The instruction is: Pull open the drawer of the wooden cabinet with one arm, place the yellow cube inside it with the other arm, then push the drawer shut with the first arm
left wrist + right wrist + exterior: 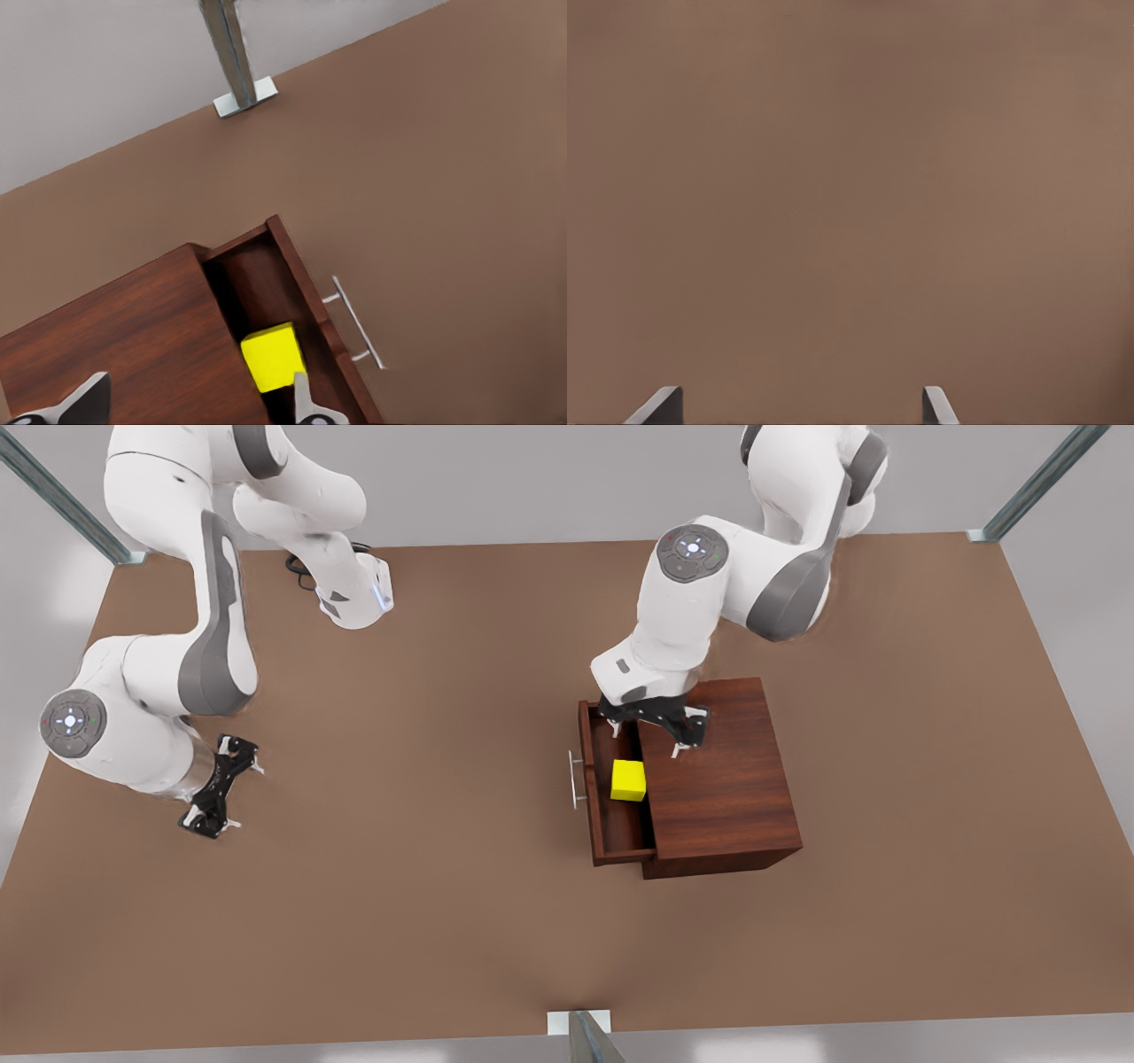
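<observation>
While the right gripper waits spread over bare table, the left gripper (fingers released) hovers above the yellow cube in the open drawer.

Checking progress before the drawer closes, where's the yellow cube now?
The yellow cube lies inside the open drawer, just behind its handle, below the left gripper.

Two identical arms: glossy white rounded shells, grey curved joint covers. Round grey end caps carry ring of small marks, one green, one red. Left arm, on front view's right: black left gripper, pale fingertips. Right arm: short metallic wrist collar, black right gripper; black cable loop at white base.
</observation>
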Motion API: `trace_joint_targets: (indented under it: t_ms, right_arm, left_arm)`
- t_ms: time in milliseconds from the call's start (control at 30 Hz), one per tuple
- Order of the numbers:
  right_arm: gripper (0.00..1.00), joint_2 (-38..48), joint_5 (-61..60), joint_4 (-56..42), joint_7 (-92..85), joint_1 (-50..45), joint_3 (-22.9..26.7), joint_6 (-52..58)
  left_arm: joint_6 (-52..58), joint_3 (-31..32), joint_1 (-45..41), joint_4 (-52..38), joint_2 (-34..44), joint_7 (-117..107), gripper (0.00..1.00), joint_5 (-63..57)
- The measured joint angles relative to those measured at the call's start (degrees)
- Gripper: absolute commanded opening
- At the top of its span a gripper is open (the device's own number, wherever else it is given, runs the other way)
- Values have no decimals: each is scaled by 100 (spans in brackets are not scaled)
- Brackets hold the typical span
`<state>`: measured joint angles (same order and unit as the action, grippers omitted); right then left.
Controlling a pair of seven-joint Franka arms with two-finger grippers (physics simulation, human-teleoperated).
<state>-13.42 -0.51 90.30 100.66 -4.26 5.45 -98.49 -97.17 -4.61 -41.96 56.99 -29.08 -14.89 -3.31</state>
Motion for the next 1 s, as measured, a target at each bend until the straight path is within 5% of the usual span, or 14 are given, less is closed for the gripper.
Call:
trace_joint_targets:
  t_ms: [200,500,1000]
  right_arm:
    - [100,91,507,347,-2856,-108,50,282]
    - [100,-118,613,188,-5701,-160,25,550]
    - [100,-205,633,166,-8169,-181,25,614]
  left_arm:
    - [-1241,-46,-944,-459,-1319,-2136,100,-184]
    - [-2157,-54,-1085,-222,-2108,-4329,100,-679]
    - [-2381,-50,-1091,669,-2231,-5500,100,-892]
